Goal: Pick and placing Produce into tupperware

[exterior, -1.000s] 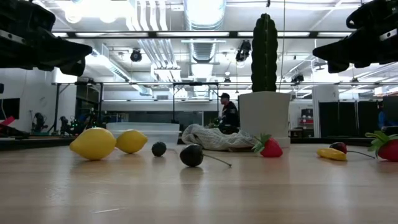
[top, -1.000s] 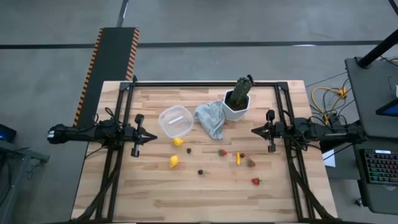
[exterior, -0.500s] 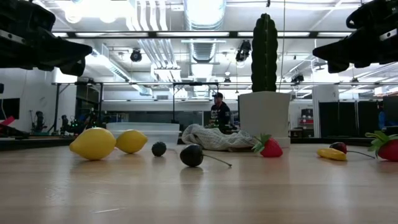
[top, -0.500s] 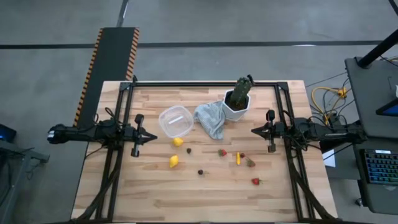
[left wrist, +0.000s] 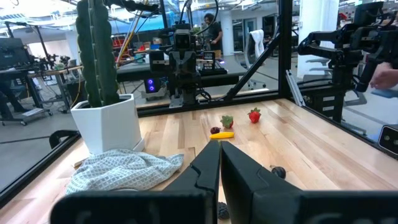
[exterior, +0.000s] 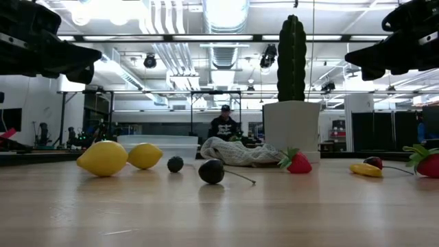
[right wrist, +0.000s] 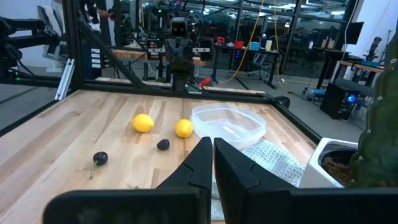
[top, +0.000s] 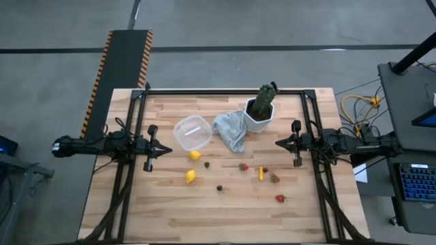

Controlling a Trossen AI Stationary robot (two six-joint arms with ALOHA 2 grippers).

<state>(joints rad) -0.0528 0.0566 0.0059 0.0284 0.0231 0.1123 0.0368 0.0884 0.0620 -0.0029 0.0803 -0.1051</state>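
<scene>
On my left, the left hand (top: 168, 149) hangs above the pale wooden bench (top: 170, 218), fingers pressed together on nothing. Next I see the small clear plastic tupperware (top: 192, 133) lying empty, with 2 yellow lemon-like pieces (top: 191, 176) just in front. Red strawberry-like pieces (top: 243, 166) lie scattered further right. The right hand (top: 277, 142) hangs likewise pinched closed, holding nothing.
</scene>
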